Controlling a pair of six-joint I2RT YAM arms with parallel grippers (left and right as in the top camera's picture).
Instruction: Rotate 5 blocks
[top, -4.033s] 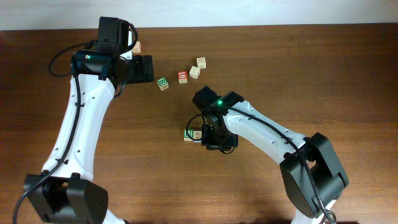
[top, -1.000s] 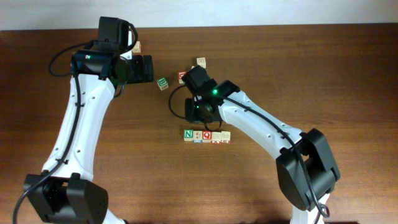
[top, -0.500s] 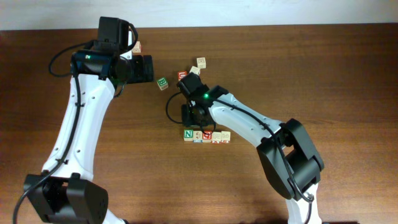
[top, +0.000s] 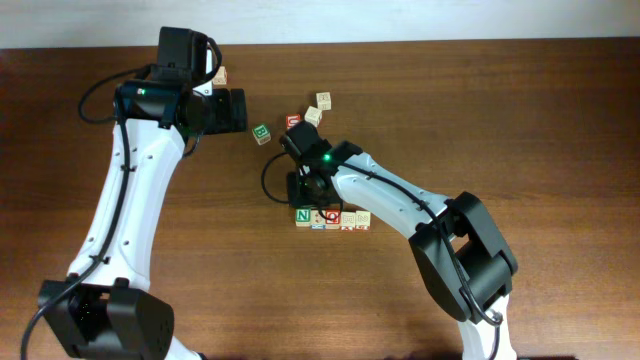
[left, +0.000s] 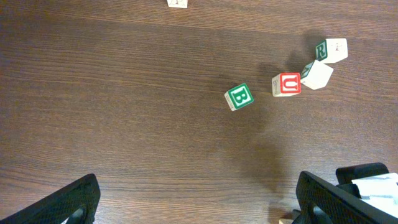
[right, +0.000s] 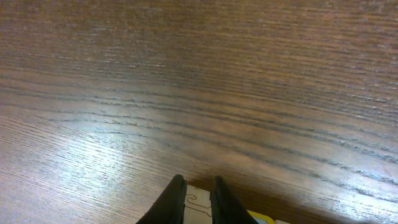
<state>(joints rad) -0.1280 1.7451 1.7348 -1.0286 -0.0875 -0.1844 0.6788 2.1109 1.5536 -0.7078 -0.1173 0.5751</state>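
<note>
The right arm is extended low over the table, its right gripper (right: 198, 182) nearly closed and empty, just beyond the N end of the row of five blocks (top: 333, 219), while the left gripper (left: 199, 199) hangs wide open farther beyond that row, near five loose cubes (top: 323, 99).

Pale block (right: 199, 205) behind the right claw (right: 198, 182) (mostly off bottom edge)

Row of blocks (top: 348, 219) on table (top: 560, 120); loose cubes (top: 323, 100) behind it.
</note>
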